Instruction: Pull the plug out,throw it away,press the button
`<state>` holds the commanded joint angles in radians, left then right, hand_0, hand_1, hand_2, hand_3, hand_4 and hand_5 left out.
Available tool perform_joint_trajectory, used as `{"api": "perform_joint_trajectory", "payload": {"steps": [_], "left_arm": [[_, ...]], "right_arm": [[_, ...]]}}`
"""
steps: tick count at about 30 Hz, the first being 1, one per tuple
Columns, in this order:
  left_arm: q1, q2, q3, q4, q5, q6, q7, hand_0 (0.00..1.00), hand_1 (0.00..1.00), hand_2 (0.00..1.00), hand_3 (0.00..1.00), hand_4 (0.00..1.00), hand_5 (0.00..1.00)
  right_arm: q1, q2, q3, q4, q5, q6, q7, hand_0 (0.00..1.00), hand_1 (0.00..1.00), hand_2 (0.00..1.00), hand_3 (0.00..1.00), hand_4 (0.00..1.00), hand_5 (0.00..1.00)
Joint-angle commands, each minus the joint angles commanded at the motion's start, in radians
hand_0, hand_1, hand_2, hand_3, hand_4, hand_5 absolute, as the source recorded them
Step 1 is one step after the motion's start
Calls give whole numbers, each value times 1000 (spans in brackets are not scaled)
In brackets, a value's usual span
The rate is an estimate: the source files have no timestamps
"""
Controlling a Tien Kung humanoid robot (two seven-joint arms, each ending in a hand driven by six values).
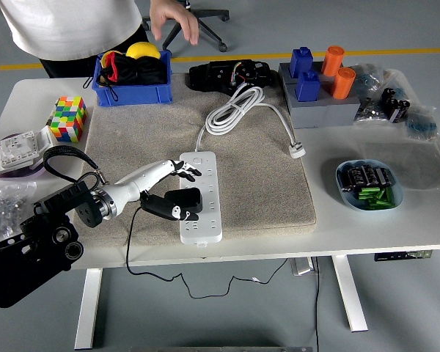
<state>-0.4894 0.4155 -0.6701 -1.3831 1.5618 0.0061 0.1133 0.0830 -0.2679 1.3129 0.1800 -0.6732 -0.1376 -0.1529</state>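
I can make out the button on the power strip point(202, 196) from this height, but the plug's point(184, 200) prongs are hidden where it sits in the strip's left sockets, on the mat point(257, 176). My left robot hand point(177, 192) reaches in low from the left, forearm stretched across the mat toward the strip; its upper fingers point(188, 170) spread over the strip's top left part while the dark thumb lies along the plug's lower left side. It brackets the plug, touching it, but I cannot tell whether the grip has closed on it. The plug's black cord point(132, 235) loops off its left side, runs down over the table point(396, 227) edge and hangs below. My right arm is out of the frame. At the far side a person point(73, 26) stands, cut off by the top edge, one hand point(174, 18) hanging open above the blue bin point(130, 92). A coiled white cable point(238, 110) lies behind the strip.
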Motion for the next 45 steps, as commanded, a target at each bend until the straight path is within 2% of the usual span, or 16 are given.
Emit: {"api": "perform_joint_trajectory", "payload": {"steps": [4, 5, 10, 11, 12, 16, 17, 28, 29, 34, 35, 40, 41, 45], "left_arm": [[-4, -12, 9, 14, 17, 15, -6, 824, 787, 712, 778, 944, 177], [-6, -15, 9, 18, 21, 23, -13, 811, 738, 663, 747, 905, 36], [-16, -27, 11, 36, 48, 46, -30, 811, 738, 663, 747, 905, 36], [-18, -30, 12, 44, 72, 56, -36, 768, 669, 605, 699, 868, 2], [-18, -32, 12, 48, 88, 59, -36, 768, 669, 605, 699, 868, 2], [-20, -38, 17, 62, 97, 58, -38, 768, 669, 605, 699, 868, 2], [-21, -38, 19, 64, 95, 58, -38, 747, 640, 570, 676, 861, 2], [-19, -43, 8, 75, 80, 47, -20, 719, 619, 561, 671, 856, 2], [-19, -43, 8, 74, 79, 46, -19, 576, 522, 539, 664, 851, 2], [-19, -46, 5, 76, 70, 37, -10, 576, 522, 539, 664, 851, 2], [-19, -46, 5, 76, 69, 33, -6, 480, 461, 503, 633, 830, 2], [-19, -48, 5, 76, 56, 20, 4, 480, 461, 503, 633, 830, 2], [-19, -49, 5, 76, 55, 20, 5, 434, 386, 438, 595, 754, 2], [-15, -51, -1, 76, 50, 15, 12, 434, 386, 438, 595, 754, 2]], "right_arm": [[2, 1, 6, 0, -2, 0, 1, 745, 656, 642, 612, 651, 467], [2, 1, 8, 0, -1, 0, 2, 745, 655, 641, 612, 651, 467], [5, 0, 15, 0, -4, 1, 1, 745, 655, 641, 612, 651, 467], [7, 0, 15, 0, -2, 1, 2, 745, 655, 641, 612, 651, 467], [8, -1, 16, 0, -2, 1, 3, 745, 655, 641, 612, 651, 467], [10, -2, 24, 0, -6, 2, 2, 745, 655, 641, 612, 651, 467], [9, -2, 25, 0, -5, 2, 3, 745, 655, 641, 612, 651, 467], [8, 0, 43, 0, -9, 2, 6, 745, 655, 641, 612, 652, 467], [8, 1, 45, 0, -9, 1, 6, 743, 655, 642, 612, 652, 467], [9, 2, 52, 0, -10, 1, 7, 743, 655, 642, 612, 652, 467], [9, 2, 54, 0, -10, 1, 8, 745, 655, 641, 613, 651, 467], [8, 4, 60, 0, -12, 1, 8, 745, 655, 641, 613, 651, 467], [7, 4, 61, 0, -11, 1, 9, 745, 656, 642, 612, 651, 468], [5, 4, 67, 0, -14, 1, 10, 745, 656, 642, 612, 651, 468]]}}
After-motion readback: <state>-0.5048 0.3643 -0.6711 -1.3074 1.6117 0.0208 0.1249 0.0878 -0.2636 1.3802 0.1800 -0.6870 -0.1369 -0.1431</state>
